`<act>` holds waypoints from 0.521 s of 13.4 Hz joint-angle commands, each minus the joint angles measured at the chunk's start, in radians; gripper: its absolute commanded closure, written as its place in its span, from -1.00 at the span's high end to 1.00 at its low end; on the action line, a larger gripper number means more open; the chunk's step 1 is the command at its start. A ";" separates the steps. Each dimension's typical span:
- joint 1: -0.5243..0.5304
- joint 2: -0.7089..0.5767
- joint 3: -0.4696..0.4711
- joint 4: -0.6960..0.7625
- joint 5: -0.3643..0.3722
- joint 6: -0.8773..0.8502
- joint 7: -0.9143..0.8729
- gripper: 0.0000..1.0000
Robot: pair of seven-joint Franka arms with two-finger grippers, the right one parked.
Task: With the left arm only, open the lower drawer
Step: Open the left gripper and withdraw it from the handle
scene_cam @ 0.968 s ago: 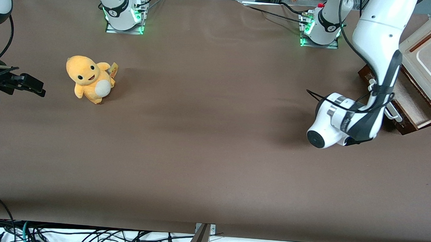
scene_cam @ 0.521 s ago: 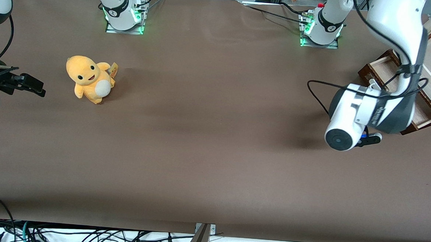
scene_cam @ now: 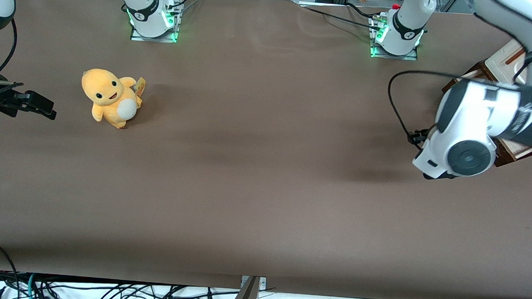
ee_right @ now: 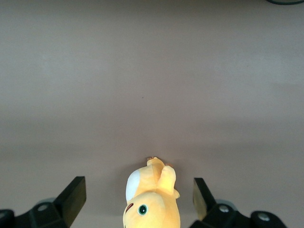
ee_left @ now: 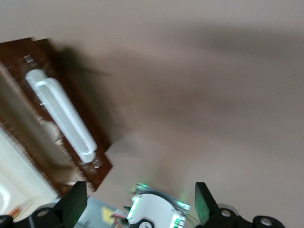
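Observation:
The lower drawer (ee_left: 71, 95) is dark brown with a white bar handle (ee_left: 61, 116) and stands pulled out of the cream cabinet (scene_cam: 503, 59). In the front view only its corner (scene_cam: 518, 151) with the pale inside and a strip of dark wood show past the left arm (scene_cam: 476, 128). The arm's wrist hangs above the drawer's front and hides the gripper there. In the left wrist view the gripper (ee_left: 138, 206) is open, off the handle, over bare table with nothing between its black fingers (ee_left: 73, 205).
A yellow plush toy (scene_cam: 109, 96) sits toward the parked arm's end of the brown table. Two arm bases with green lights (scene_cam: 153, 18) (scene_cam: 397, 33) stand farthest from the front camera. Cables hang along the table edge nearest that camera.
The left arm's wrist has lifted higher and turned. It now covers most of the drawer in the front view.

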 commanded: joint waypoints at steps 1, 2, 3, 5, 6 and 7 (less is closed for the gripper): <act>0.064 -0.096 -0.001 -0.034 -0.099 0.065 0.129 1.00; 0.061 -0.127 -0.003 -0.040 -0.099 0.070 0.131 1.00; 0.058 -0.156 -0.004 -0.048 -0.100 0.096 0.140 1.00; 0.064 -0.244 -0.015 -0.130 -0.136 0.192 0.203 1.00; 0.061 -0.278 -0.023 -0.164 -0.136 0.211 0.210 1.00; 0.064 -0.291 -0.030 -0.169 -0.137 0.211 0.221 1.00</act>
